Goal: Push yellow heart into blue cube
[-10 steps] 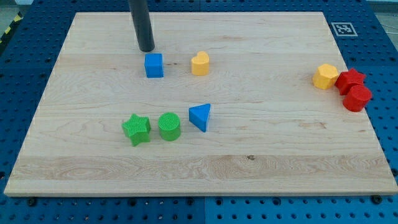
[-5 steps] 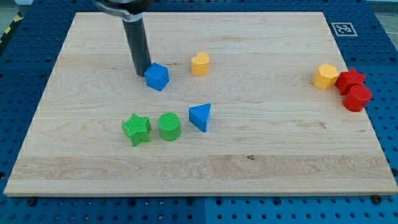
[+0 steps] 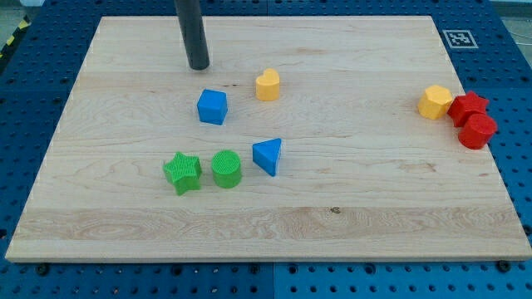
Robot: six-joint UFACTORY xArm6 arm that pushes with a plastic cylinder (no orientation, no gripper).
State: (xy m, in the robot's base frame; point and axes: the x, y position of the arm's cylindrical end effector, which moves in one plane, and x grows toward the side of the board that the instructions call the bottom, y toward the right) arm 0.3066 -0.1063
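A big wooden board (image 3: 374, 208) fills most of the picture. It sits on a blue table with little holes (image 3: 515, 100) that shows round the edges. Just outside the board's upper right corner there is a small black and white square tag (image 3: 456, 38).

A dark rod (image 3: 192, 29) comes down from the top of the frame, left of the middle. There is no hand on it to spread or pinch, just a plain end. My tip (image 3: 199, 66) touches the board in the upper left part, up and a bit left of the blue cube (image 3: 212, 107), with bare wood between them.

The blue cube sits turned a little, left of the middle. The yellow heart (image 3: 268, 85) is just up and to the right of it, close but not touching.

Lower down, near the middle left, three blocks sit in a row: a green star (image 3: 182, 172), a green round block (image 3: 226, 169) next to it, and a blue triangle (image 3: 268, 155) to the right.

Far over on the right side is a bunch of three. A yellow block (image 3: 435, 101) with many sides touches a red star (image 3: 469, 106), and a red round block (image 3: 477, 131) sits right below the star.
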